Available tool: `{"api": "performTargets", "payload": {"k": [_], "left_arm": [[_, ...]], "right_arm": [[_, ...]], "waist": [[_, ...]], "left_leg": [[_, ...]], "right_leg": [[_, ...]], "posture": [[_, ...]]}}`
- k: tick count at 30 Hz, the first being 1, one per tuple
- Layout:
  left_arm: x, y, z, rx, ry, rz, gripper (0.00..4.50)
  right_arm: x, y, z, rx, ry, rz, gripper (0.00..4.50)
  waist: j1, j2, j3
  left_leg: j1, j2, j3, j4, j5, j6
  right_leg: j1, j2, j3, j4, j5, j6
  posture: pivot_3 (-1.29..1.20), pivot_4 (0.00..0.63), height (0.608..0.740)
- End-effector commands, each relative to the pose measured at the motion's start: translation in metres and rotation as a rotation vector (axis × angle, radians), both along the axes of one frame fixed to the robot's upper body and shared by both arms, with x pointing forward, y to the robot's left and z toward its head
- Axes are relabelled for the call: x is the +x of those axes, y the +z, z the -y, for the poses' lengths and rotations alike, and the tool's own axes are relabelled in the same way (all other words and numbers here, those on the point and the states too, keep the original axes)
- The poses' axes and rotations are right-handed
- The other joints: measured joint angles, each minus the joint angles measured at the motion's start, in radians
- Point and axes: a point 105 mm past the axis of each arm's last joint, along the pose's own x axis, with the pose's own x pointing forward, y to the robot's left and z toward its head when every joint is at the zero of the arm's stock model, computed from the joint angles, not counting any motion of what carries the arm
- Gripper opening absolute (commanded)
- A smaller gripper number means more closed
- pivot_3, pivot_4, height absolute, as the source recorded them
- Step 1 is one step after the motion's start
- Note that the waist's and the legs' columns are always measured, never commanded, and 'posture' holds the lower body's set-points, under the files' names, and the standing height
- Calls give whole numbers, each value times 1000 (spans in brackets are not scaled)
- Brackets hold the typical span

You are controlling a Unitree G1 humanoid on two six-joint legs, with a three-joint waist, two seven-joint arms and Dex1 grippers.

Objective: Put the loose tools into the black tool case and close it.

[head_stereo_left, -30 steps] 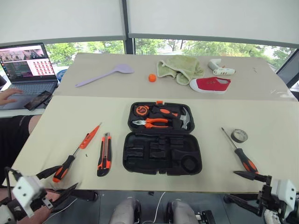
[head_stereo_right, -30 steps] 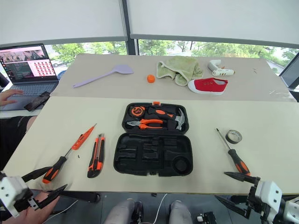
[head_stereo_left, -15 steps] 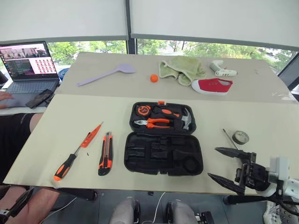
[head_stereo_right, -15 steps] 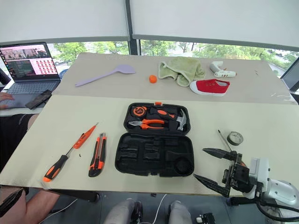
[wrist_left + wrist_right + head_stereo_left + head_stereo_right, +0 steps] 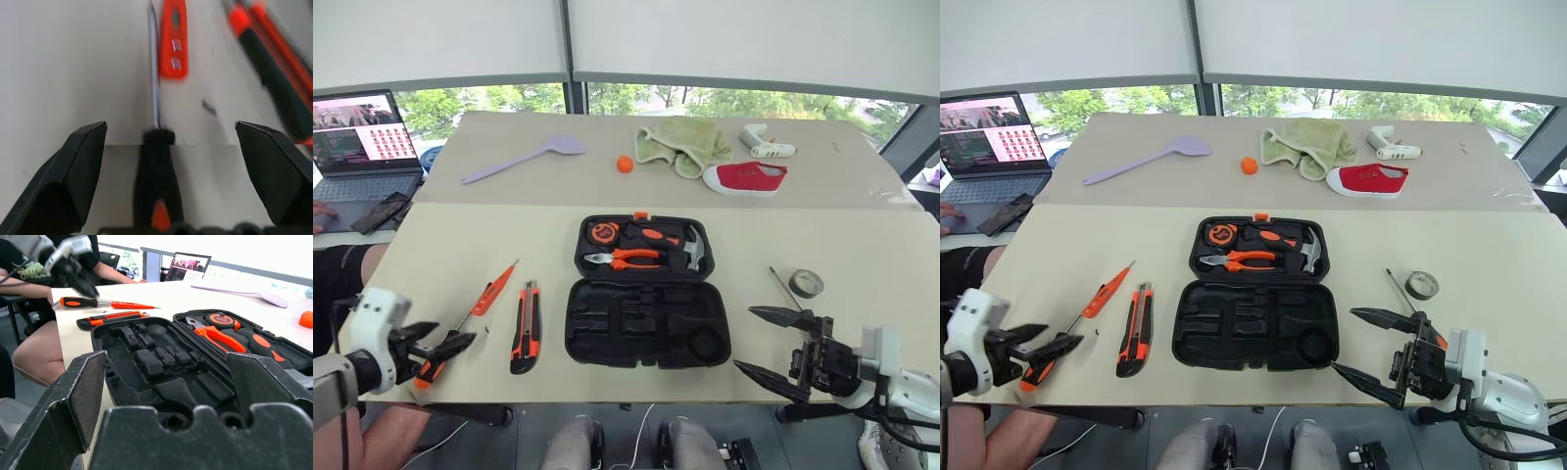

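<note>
Left gripper (image 5: 443, 345) now straddles a screwdriver (image 5: 155, 181); no readable writing.

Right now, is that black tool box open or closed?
Open. The black tool case lies spread flat on the table, with pliers in the far half and empty recesses in the near half.

Both arms end in white blocky wrist housings bearing long, tapered black fingers (image 5: 783, 315), with black cabling
</note>
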Motion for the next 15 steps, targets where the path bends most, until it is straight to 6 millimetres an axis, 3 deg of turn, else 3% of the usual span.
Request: {"api": "performTargets", "payload": {"k": [1, 8, 12, 15], "left_arm": [[-5, -4, -4, 64, -6, -76, 3132], [-3, 8, -17, 75, -2, -42, 641], [-2, 34, -54, 149, 69, 59, 636], [6, 59, -49, 159, -38, 156, 636]], "right_arm": [[-2, 9, -2, 1, 7, 43, 4500], [-4, 7, 1, -11, -14, 39, 4500], [-3, 8, 6, -22, -34, 49, 4500], [-1, 9, 12, -29, -56, 63, 4500]], "waist": [[4, 1, 0], [7, 2, 1], [6, 2, 1], [10, 1, 2]], "left_leg": [[1, 0, 0, 0, 0, 0], [2, 1, 0, 0, -3, 3], [1, 1, 0, 0, -3, 2], [2, 1, 0, 0, -4, 2]], "right_leg": [[0, 0, 0, 0, 0, 0], [-1, -4, 2, 1, -1, -2], [-2, -6, 1, 1, -1, -3], [-5, -7, -1, 1, -2, -4]], "posture": [[0, 150, 740], [0, 150, 740], [0, 150, 740], [0, 150, 740]]}}
